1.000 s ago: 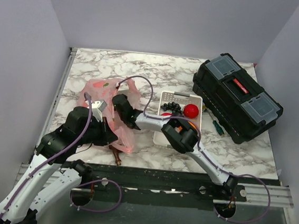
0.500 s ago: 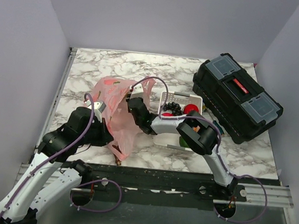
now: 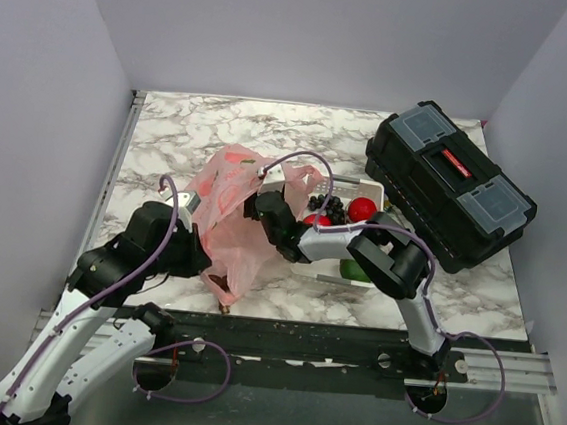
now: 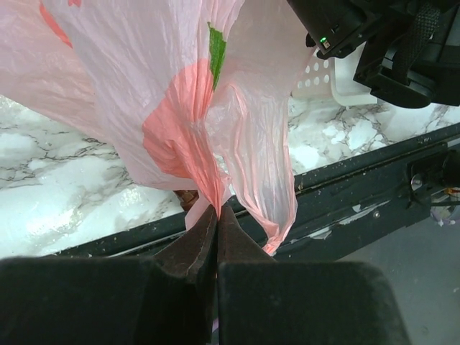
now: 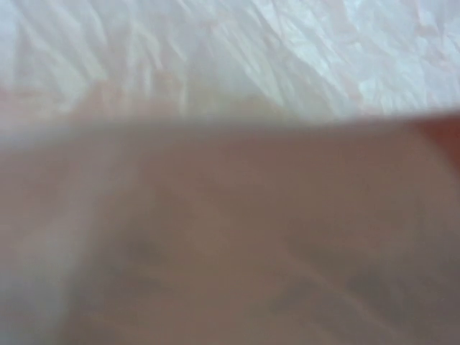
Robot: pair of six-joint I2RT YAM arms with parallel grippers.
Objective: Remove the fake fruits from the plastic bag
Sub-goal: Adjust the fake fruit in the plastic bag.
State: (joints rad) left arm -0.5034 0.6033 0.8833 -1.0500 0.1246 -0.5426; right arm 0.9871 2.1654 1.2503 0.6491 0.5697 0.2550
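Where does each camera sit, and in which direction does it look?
Top external: above and behind the bases, looking down at the table; left arm and right arm show.
Left wrist: looks along the left gripper, shut on the plastic bag.
Right wrist: close against the bag, blurred; no fingers show.
Shared: top and left wrist both show the bag and white tray.

No lettering, brand name, number or sign could be read in any view. A red patch on the lid of the black toolbox (image 3: 450, 178) was too small to show whether it bore any wording. The pink plastic bag (image 3: 228, 185) carried red and green printed shapes, with no words legible on them. The right wrist camera gave only a blur of pale pink film.
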